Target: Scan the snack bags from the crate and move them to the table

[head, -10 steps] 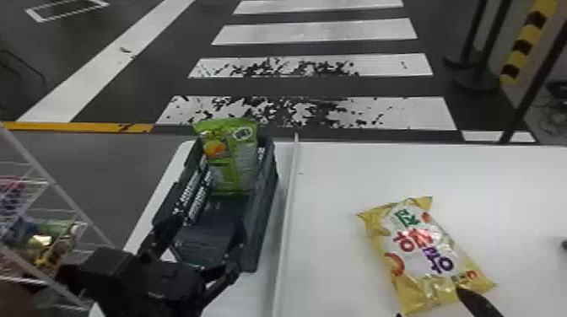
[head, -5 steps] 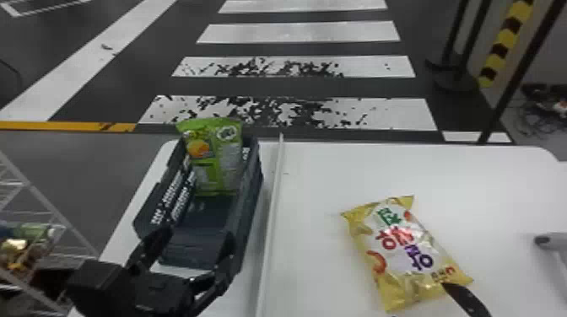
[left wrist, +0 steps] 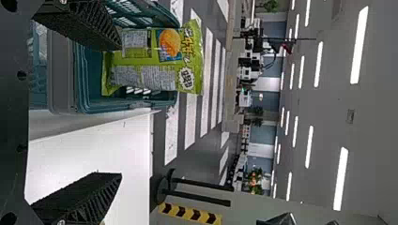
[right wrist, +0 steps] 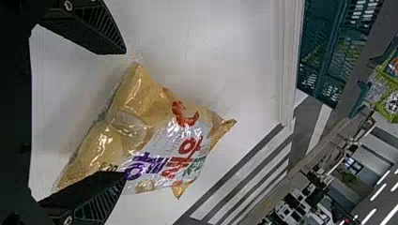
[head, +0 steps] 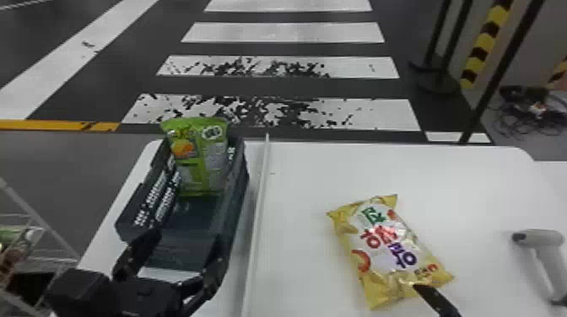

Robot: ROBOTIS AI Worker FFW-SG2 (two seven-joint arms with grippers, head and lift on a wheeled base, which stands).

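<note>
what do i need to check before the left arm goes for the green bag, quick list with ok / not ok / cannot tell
- Green bag upright in the far end of the crate: ok
- Left pincer open and empty: ok
- Left pincer around the green bag: not ok, the bag stands beyond it
- Gold bag out of the crate, lying on the table: ok
- Right pincer clear of the gold bag: cannot tell, it is open but partly overlaps the bag in view
- Gold bag scanned: cannot tell, the scanner just lies on the table
</note>
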